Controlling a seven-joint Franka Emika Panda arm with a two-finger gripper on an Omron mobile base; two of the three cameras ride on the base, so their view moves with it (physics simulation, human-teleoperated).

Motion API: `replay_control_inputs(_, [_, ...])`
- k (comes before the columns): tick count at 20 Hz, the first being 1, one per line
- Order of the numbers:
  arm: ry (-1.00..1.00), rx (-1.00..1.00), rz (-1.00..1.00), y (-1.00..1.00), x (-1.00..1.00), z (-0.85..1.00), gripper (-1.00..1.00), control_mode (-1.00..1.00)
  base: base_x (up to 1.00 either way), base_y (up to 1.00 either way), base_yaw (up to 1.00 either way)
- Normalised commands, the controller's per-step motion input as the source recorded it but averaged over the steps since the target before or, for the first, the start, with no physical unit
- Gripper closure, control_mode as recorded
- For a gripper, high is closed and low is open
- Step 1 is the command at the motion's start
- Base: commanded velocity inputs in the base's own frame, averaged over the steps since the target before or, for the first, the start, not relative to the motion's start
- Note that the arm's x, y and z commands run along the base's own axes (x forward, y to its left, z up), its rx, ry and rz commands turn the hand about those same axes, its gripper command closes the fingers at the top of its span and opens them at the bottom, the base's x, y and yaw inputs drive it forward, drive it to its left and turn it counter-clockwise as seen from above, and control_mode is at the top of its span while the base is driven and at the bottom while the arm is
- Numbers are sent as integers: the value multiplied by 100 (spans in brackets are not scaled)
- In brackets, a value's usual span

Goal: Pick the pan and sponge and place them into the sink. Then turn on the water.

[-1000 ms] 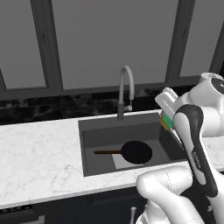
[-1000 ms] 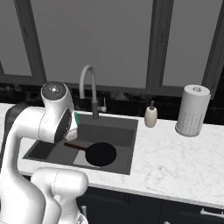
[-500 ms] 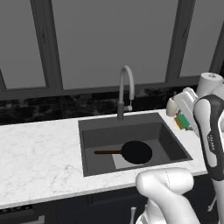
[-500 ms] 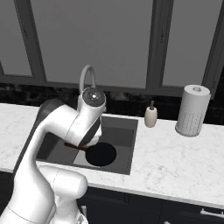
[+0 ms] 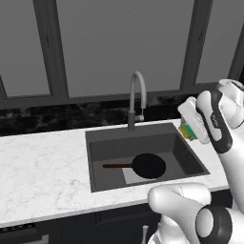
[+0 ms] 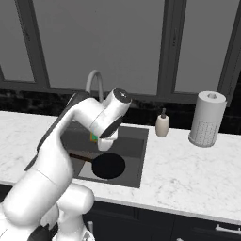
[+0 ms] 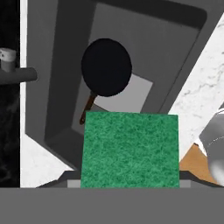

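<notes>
We find the pan [image 5: 148, 166] already lying on the floor of the sink [image 5: 95, 157], handle toward the left wall. The gripper [image 5: 191, 127] pinches the sponge [image 7: 130, 149] and hangs high above the basin. In our judgement the sponge should be carried further inward over bare basin floor, clear of the pan, and lowered before release, so it cannot bounce onto the counter [image 5: 43, 171]. The faucet [image 5: 137, 97] remains untouched.
</notes>
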Motion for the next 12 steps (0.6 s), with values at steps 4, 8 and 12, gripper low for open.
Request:
replay_control_inputs(4, [22, 6, 0, 0, 49, -56, 100, -100, 0, 0, 0])
replay_control_inputs(8, [18, 2, 0, 0, 35, -72, 100, -100, 0, 0, 0])
replay_control_inputs(12, [9, 0, 0, 0, 31, -77, 100, -100, 0, 0, 0])
